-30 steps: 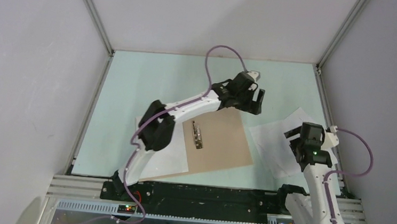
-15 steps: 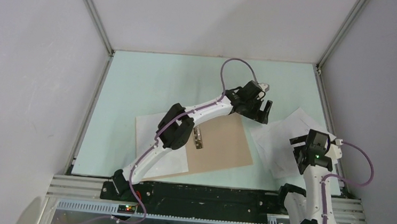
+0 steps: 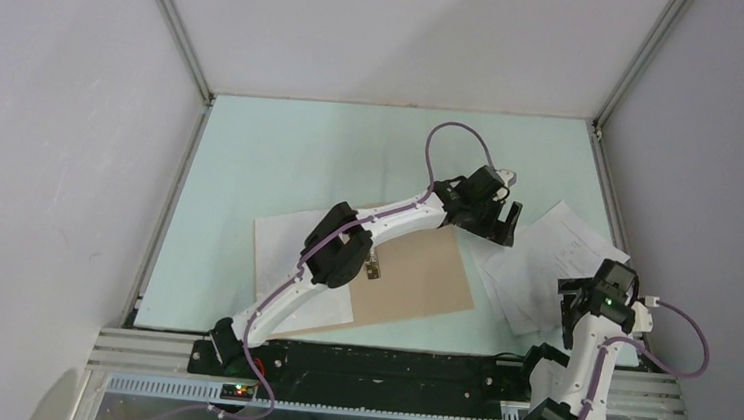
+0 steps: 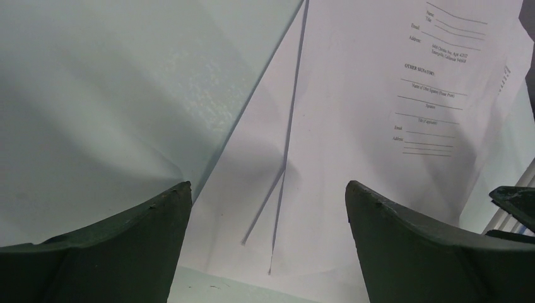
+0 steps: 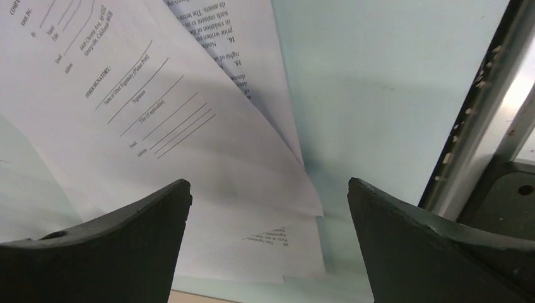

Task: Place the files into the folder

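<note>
The tan folder (image 3: 423, 274) lies open and flat in the middle of the green table, its metal clip (image 3: 374, 262) partly under my left arm. One white sheet (image 3: 285, 238) rests on its left leaf. The remaining files (image 3: 545, 259) form a loose, fanned pile to the folder's right, some with printed text (image 4: 435, 95). My left gripper (image 3: 502, 225) (image 4: 266, 189) is open and hangs over the pile's left edge, holding nothing. Over the pile's near right corner (image 5: 158, 113), my right gripper (image 3: 588, 287) (image 5: 268, 186) is open and holds nothing. A corner of the folder (image 5: 189, 299) shows below it.
An aluminium frame rail (image 3: 615, 189) (image 5: 479, 126) runs close along the right side of the pile. Grey walls enclose the table on three sides. The left arm's elbow (image 3: 340, 248) stretches over the folder's spine. Purple cables loop from both arms.
My left arm has swung right, from the folder's far edge to the edge of the paper pile. My right arm has drawn back toward the near right corner.
</note>
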`<act>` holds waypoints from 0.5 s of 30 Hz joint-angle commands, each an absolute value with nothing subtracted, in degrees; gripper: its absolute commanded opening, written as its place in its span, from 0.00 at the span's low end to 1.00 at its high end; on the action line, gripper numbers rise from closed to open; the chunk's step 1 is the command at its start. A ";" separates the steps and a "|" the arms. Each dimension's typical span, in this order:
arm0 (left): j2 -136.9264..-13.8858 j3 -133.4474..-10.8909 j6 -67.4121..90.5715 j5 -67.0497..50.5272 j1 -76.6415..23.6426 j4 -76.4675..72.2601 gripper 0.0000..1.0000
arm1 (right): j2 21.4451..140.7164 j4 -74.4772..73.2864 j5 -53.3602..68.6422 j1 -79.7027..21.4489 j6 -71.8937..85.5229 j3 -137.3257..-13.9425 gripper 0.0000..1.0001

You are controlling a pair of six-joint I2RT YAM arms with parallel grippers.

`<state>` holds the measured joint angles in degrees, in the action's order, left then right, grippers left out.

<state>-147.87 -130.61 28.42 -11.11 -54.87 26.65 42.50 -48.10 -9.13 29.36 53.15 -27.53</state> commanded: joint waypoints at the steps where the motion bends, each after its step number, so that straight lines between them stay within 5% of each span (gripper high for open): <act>1: -149.38 -132.07 31.36 -8.24 -55.33 26.81 0.97 | 44.34 -45.04 -4.27 30.45 55.08 -25.56 0.99; 15: -147.02 -126.69 35.03 -3.08 -55.75 27.37 0.88 | 54.01 -24.81 2.55 21.39 59.94 -20.58 1.00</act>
